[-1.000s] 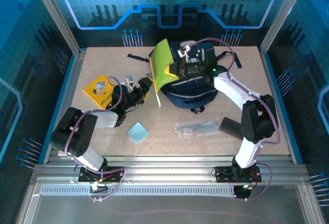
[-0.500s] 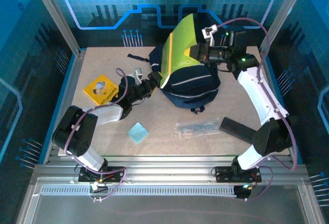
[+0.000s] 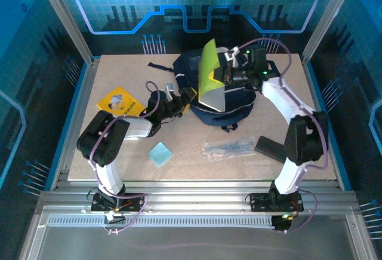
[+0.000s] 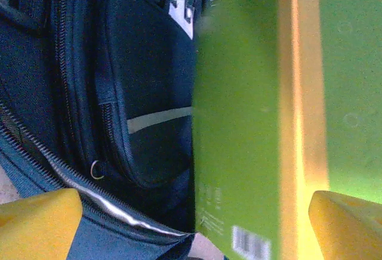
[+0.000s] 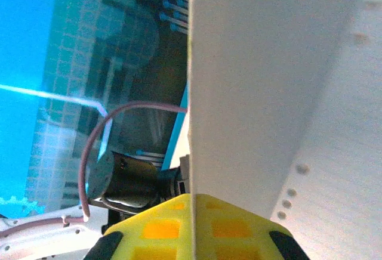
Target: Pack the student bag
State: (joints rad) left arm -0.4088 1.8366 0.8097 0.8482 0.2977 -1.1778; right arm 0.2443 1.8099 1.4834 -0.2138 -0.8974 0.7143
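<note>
The student bag (image 3: 236,106), dark navy with grey stripes, lies at the back middle of the table. A thin green-covered book (image 3: 209,69) stands tilted over its open top, and my right gripper (image 3: 229,75) is shut on the book's edge. In the right wrist view the yellow fingers (image 5: 155,230) clamp the book's white pages (image 5: 268,81). My left gripper (image 3: 184,96) is open at the bag's left rim. Seen from the left wrist, the bag's open zipper mouth (image 4: 89,182) and the green book (image 4: 250,123) lie between the spread fingertips (image 4: 36,224).
A yellow book (image 3: 117,104) lies at the left of the table. A light blue square pad (image 3: 160,153) sits near the front. A clear packet of pens (image 3: 230,148) and a flat black case (image 3: 271,148) lie at the front right, by the right arm.
The right arm moved the green book a little to the right, keeping it held over the bag's top. The left gripper moved right to the bag's rim.
</note>
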